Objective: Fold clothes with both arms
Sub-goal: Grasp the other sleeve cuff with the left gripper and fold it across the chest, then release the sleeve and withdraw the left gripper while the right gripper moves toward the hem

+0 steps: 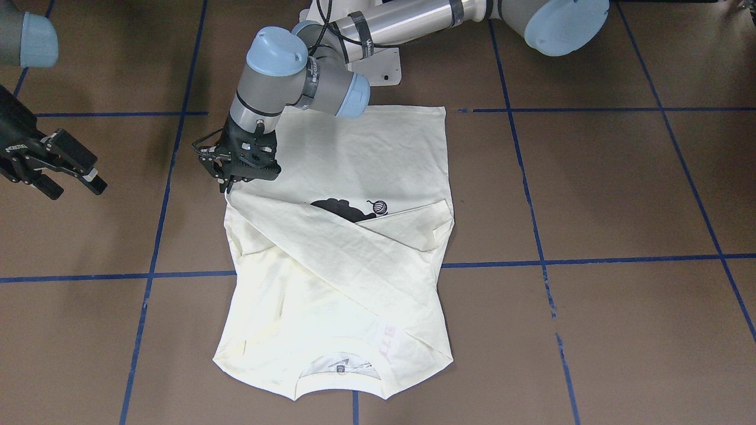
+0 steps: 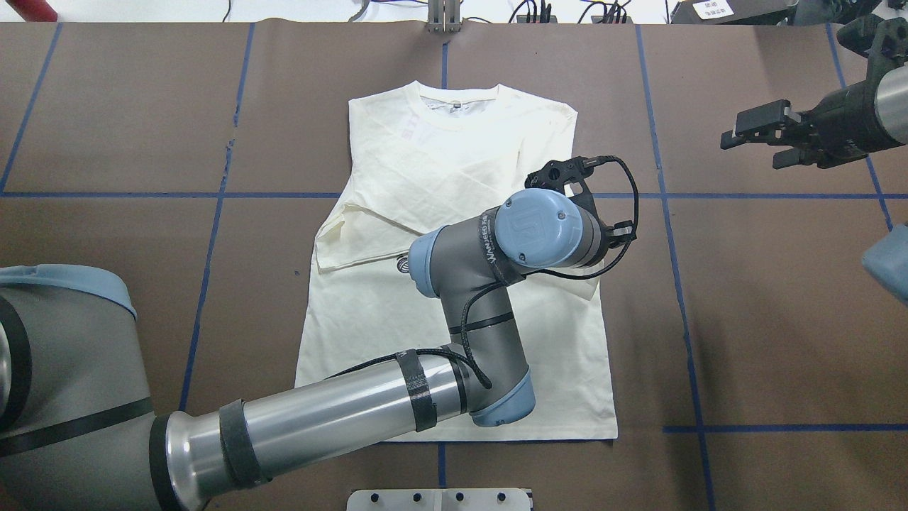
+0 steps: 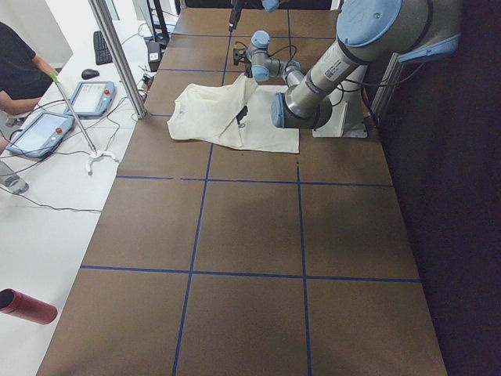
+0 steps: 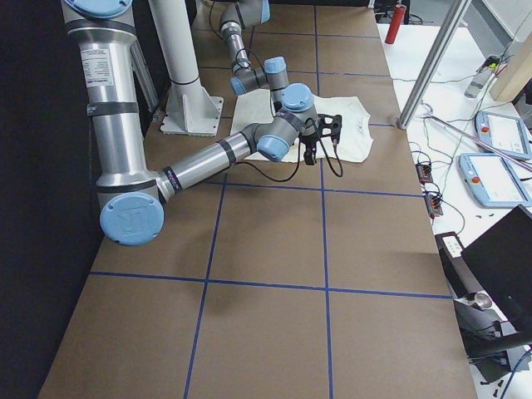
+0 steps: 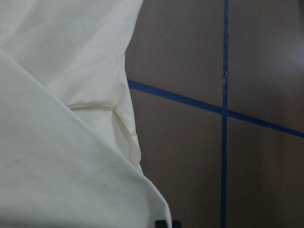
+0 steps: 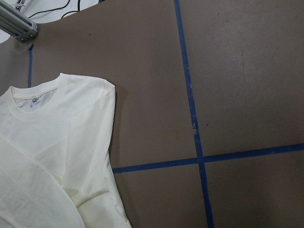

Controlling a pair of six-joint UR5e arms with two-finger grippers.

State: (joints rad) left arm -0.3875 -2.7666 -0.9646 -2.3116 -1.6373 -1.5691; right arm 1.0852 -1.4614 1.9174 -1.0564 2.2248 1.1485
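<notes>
The cream T-shirt (image 1: 277, 330) is lying flat at the centre of the brown table (image 2: 780, 319). Its collar (image 2: 457, 96) is pointing to the far side, away from the robot base, and its hem is lying on the near side. Both sleeves are lying folded across the chest and are crossing one another. The upper sleeve (image 1: 331, 260) is running diagonally from the shoulder on the robot's left to the body edge on the robot's right. This sleeve is partly covering the black cat print (image 1: 339, 209).

The left arm (image 2: 468, 305) is reaching across the garment. The left gripper (image 1: 229, 186) is sitting at the end of the upper sleeve, at the shirt's right edge. Its fingers appear to be pinching the cuff. In the wrist view the cloth is rising close to the lens, but the contact itself is hidden.

The right gripper (image 2: 753, 145) is hovering above bare table, well to the right of the shirt and touching nothing. Its fingers are standing apart with a clear gap between them.

Blue tape lines (image 2: 220, 195) are dividing the table surface into squares.
</notes>
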